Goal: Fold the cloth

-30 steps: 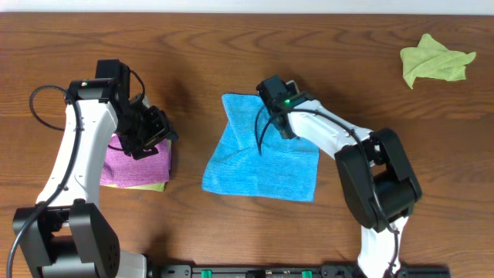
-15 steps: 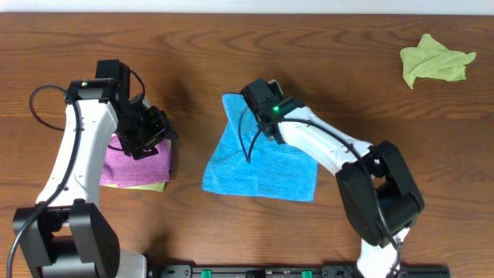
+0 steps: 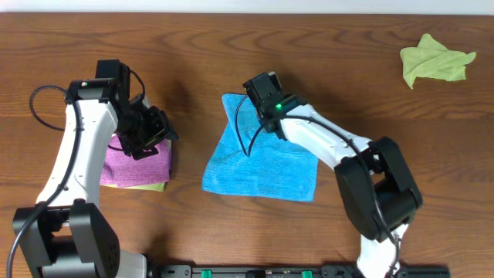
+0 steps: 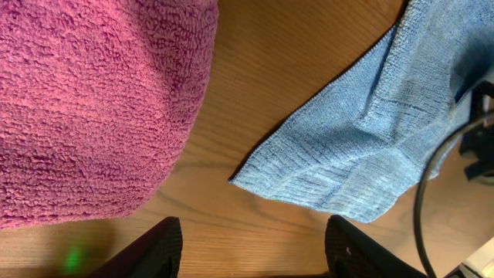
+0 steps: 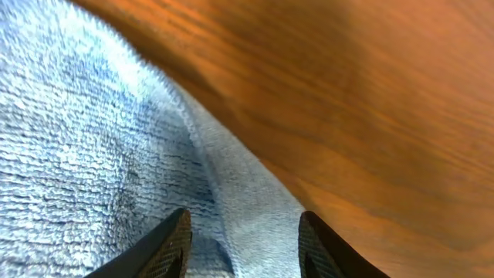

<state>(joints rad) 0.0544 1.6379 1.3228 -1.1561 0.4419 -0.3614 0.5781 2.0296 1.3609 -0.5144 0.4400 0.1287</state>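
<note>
Overhead: the cloth, bright sky-blue microfibre, lies mid-table as an uneven four-sided shape, narrow at its far corner and wide along its near hem. The right gripper hangs over that far corner. Well left of the cloth, the left gripper hovers above a flat purple cloth stacked on a yellow-green layer. Far right of the cloth sits a crumpled yellow-green rag. Bare wooden table surrounds the cloth on every side.

Left wrist: looped purple terry fills the left. The cloth's ribbed weave shows right of it, with bare wood between. The left gripper's fingers stand spread and hold nothing.

Right wrist: the cloth's fuzzy pile ends at a curved hem against grained wood. The right gripper's fingers are parted above that hem, pinching nothing that can be seen.
</note>
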